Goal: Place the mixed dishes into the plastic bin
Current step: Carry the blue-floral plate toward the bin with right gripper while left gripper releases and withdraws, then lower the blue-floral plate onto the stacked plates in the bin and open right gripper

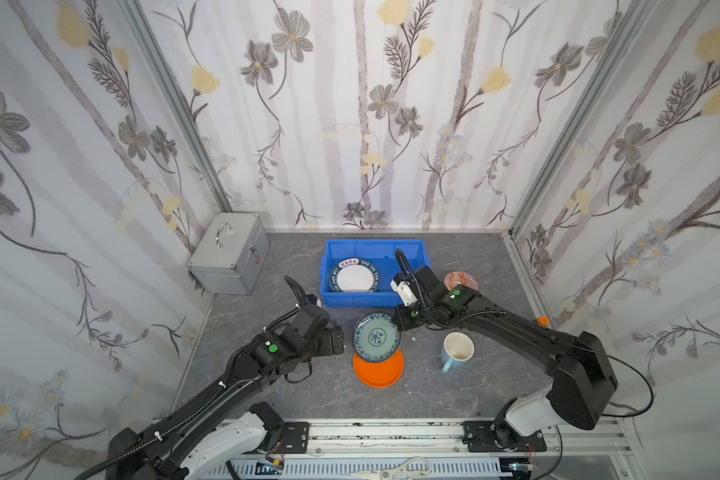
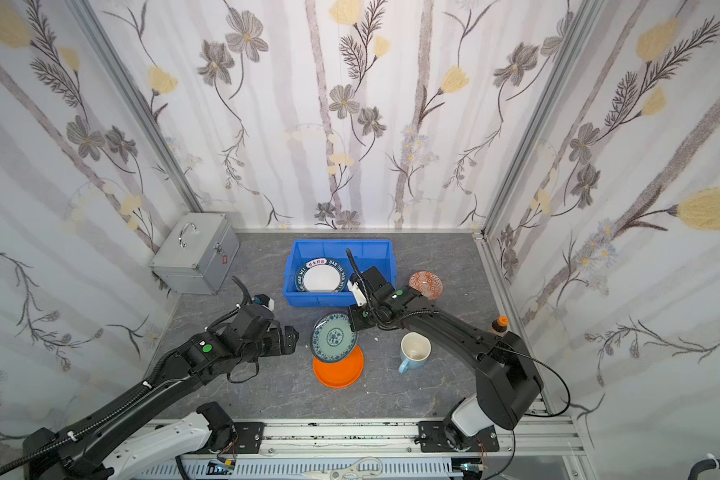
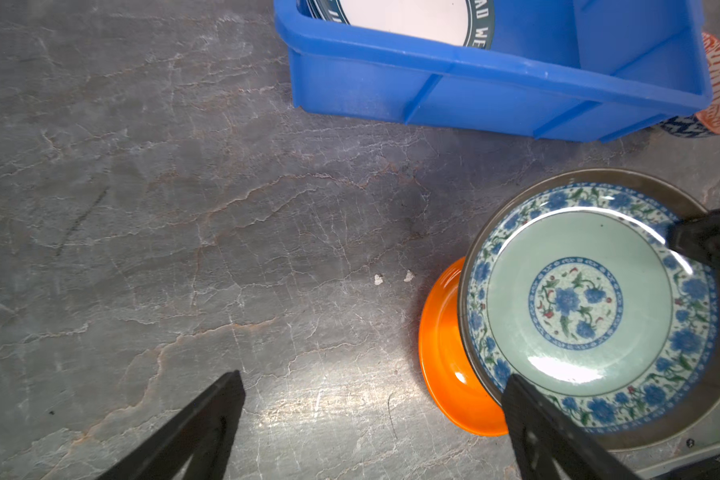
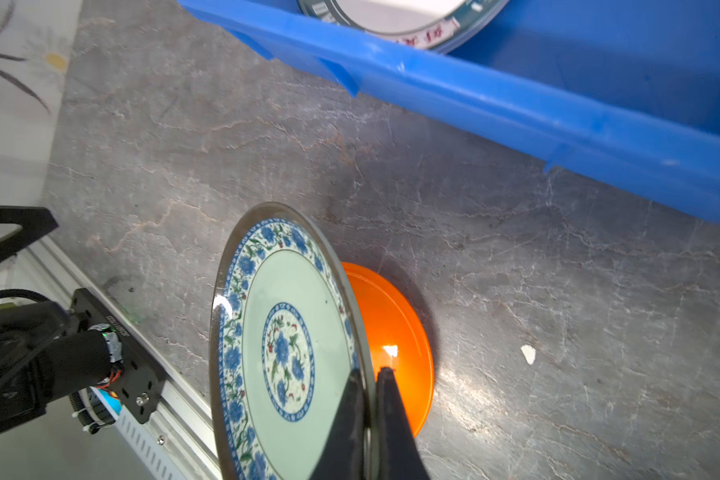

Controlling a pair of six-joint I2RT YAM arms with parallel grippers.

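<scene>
Nearest the lens in the right wrist view, the right gripper had its jaws pinched shut on the rim of the teal patterned plate, which hung tilted, face toward the left arm, over the plain orange plate. Whether its low edge touched the orange plate could not be told. In both top views this pair sat on the table just in front of the blue bin, so the held plate was close to the near wall but not yet over it. The left gripper hovered beside the teal plate with its jaws spread wide and nothing between them. Only one dish showed inside the bin: the lettered plate, lying in its left half; anything beneath it was hidden. Outside the bin were the orange plate, the pale blue mug standing upright to the right of the plates, and the small orange-patterned bowl just beside the bin's right wall. The silver metal case stood apart at the back left. By this reckoning the job was at an early stage: one dish in, one in the grip and on its way, and three more waiting on the table.
</scene>
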